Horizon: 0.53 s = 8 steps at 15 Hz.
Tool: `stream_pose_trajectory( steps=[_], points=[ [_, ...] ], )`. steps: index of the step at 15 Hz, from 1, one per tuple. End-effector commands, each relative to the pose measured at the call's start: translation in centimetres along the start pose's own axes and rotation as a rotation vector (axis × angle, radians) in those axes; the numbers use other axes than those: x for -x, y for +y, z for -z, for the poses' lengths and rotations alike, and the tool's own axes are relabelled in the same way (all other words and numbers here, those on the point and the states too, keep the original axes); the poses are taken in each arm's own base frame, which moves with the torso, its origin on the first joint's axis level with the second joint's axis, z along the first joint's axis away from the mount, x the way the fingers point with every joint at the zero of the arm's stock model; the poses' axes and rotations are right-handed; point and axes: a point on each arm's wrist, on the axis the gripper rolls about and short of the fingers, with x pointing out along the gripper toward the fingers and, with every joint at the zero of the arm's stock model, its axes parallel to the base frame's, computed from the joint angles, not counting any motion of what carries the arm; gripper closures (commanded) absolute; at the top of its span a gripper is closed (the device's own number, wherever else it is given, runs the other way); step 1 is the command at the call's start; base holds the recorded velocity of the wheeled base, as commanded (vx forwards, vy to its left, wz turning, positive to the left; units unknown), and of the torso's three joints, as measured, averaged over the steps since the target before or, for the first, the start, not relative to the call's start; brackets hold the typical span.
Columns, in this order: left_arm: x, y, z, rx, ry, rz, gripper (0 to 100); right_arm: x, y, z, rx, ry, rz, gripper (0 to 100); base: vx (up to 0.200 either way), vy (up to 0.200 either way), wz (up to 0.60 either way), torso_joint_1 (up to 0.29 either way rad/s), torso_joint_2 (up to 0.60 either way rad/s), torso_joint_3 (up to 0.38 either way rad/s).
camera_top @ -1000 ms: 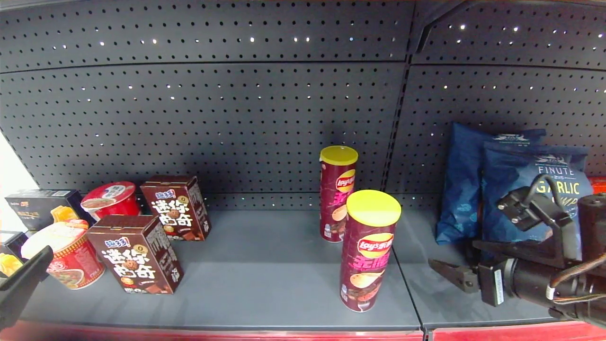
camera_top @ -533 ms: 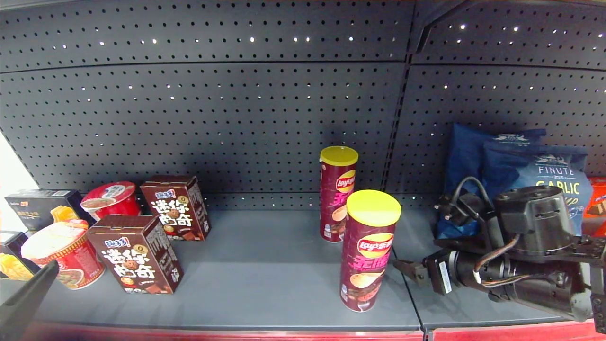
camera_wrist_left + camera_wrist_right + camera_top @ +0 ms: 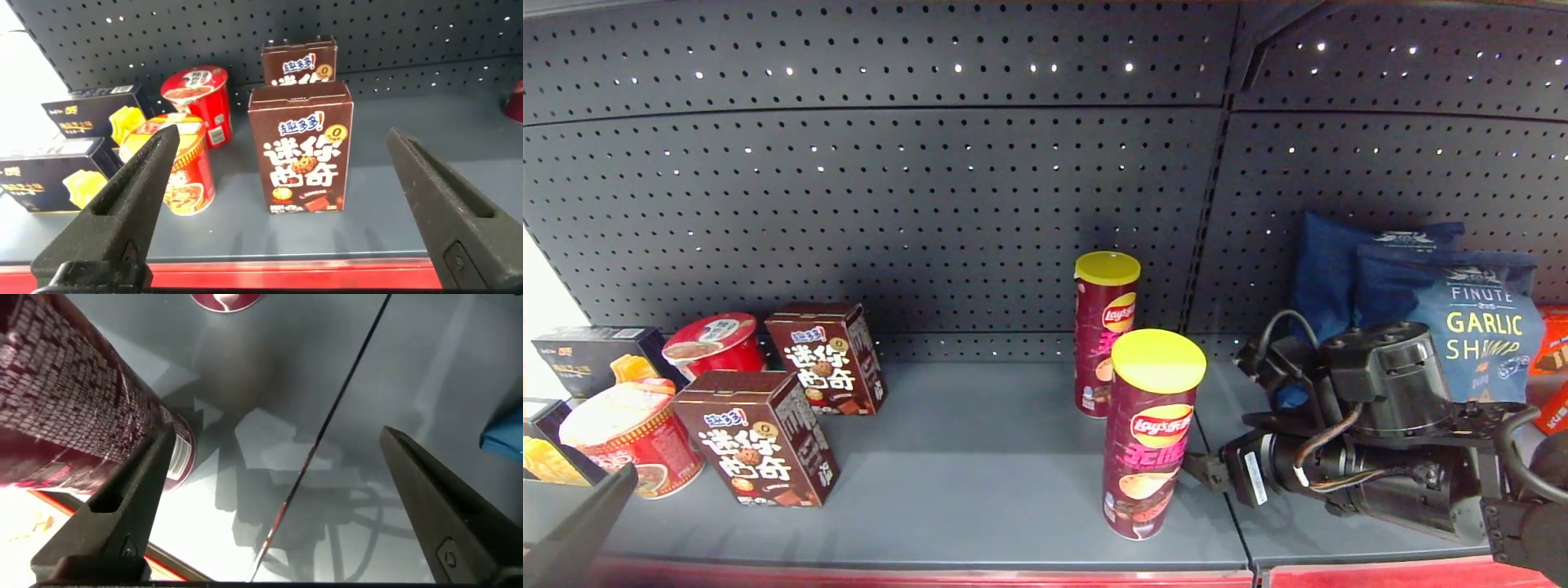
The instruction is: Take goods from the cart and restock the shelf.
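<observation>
So far: front chips can (image 3: 1152,433) and rear chips can (image 3: 1104,331) stand on the shelf (image 3: 980,465), the front one near its edge.
Right end effector (image 3: 278,434): fingers apart, empty, just beside the front can's base.
Left end effector (image 3: 282,137): fingers apart, empty, facing a chocolate box (image 3: 301,147).
Left to do: bare shelf space suggests more fetches from the cart.
Right wrist view adds: bare shelf between the fingers, can beside one finger.
Head view adds: both cans full height, blue snack bags (image 3: 1445,318) behind the right arm.
</observation>
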Motion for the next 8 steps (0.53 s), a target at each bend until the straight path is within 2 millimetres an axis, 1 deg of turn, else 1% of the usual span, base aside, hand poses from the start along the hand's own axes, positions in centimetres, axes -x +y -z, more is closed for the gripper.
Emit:
stream_pose_trajectory(
  steps=[1, 4, 5, 8],
  points=[
    [-0.11, -0.01, 0.06, 0.003, 0.007, 0.002, 0, -0.02, 0.07, -0.01, 0.001, 0.0, -0.003, 0, 0.0, 0.0, 0.0, 0.0, 0.0, 0.0],
    [-0.1, -0.04, 0.33, 0.006, 0.016, 0.003, 0, -0.34, 0.11, 0.07, 0.002, 0.007, -0.001, 0, 0.0, 0.0, 0.0, 0.0, 0.0, 0.0],
    [-0.09, -0.05, 0.46, 0.006, 0.021, 0.003, 0, -0.52, 0.29, -0.27, 0.003, -0.008, -0.007, 0, 0.0, 0.0, 0.0, 0.0, 0.0, 0.0],
    [-0.04, -0.07, 0.68, 0.007, 0.027, 0.004, 0, -0.81, 0.63, -0.25, 0.009, -0.004, -0.014, 0, 0.0, 0.0, 0.0, 0.0, 0.0, 0.0]
  ],
)
